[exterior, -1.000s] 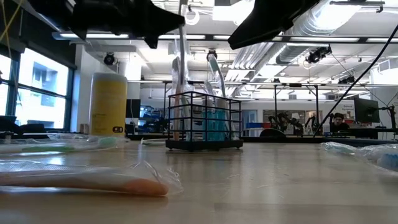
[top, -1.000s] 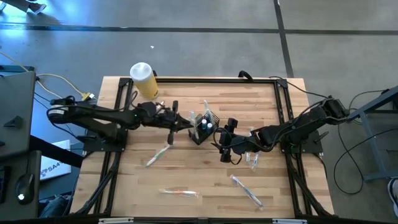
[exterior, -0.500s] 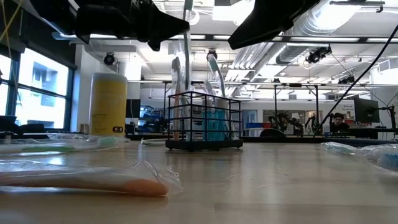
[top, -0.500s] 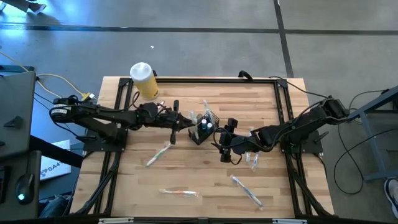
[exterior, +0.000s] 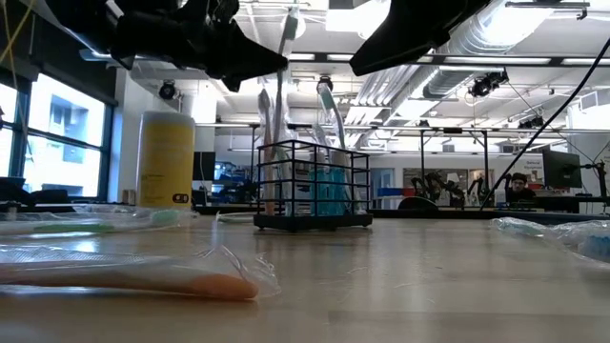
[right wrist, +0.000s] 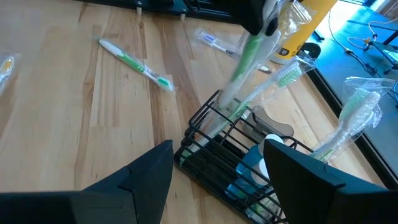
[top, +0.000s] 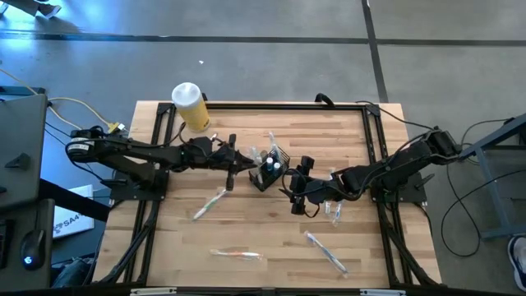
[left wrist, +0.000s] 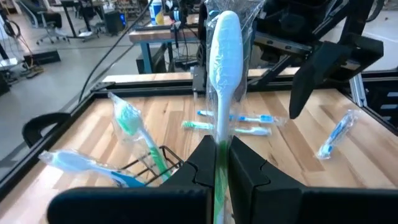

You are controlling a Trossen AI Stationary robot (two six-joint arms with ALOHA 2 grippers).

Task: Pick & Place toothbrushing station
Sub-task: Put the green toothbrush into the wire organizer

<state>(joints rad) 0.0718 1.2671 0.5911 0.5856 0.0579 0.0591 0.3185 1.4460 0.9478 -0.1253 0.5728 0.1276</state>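
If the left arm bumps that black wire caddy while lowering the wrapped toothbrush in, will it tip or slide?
The caddy is probably light: thin open wire. It looks likelier to slide on the smooth wooden table than tip, given its wide flat base. The tall wrapped brushes leaning out could raise its balance point a little. The toothbrush in the left fingers looks stiff, so a bump would carry through.
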